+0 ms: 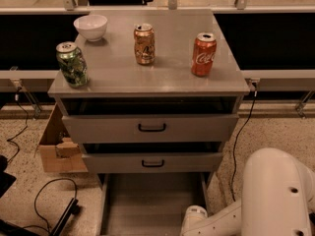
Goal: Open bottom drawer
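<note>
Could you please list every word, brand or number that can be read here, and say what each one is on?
"Coca-Cola": white script on the red can.
Gold can: a dark mark, too blurred to read.
Green can: pattern only, nothing legible.
No text shows on the white bowl or on the arm, whose gripper sits below the bottom edge of the view beside the open bottom drawer.

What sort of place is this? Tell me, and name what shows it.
Probably a robotics lab or test area: a grey metal drawer cabinet staged with soda cans, loose cables on the speckled floor, a cardboard box. The pincer sits low by the pulled-out bottom drawer.
</note>
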Controlling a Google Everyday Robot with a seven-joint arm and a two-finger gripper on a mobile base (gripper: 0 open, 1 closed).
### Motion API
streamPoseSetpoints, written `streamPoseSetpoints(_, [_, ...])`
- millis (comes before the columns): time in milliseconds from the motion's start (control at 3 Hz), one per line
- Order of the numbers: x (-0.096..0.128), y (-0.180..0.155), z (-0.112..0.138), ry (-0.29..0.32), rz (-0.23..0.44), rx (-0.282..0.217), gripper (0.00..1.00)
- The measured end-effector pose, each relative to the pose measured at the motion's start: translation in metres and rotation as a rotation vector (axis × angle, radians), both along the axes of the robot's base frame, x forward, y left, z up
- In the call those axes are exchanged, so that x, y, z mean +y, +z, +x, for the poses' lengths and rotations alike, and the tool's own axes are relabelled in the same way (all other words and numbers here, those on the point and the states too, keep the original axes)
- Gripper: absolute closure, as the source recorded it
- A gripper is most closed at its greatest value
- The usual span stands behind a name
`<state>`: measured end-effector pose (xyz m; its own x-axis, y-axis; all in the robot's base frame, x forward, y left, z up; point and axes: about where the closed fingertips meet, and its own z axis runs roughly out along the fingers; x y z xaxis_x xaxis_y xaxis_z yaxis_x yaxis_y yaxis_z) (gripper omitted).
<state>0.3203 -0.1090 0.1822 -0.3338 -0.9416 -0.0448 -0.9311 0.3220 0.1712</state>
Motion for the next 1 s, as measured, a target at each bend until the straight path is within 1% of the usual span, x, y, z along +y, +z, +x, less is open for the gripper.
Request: streamPoseSetpoints(1000, [0.0000, 0.0000, -0.0001, 0.000, 0.000, 0.000, 0.12])
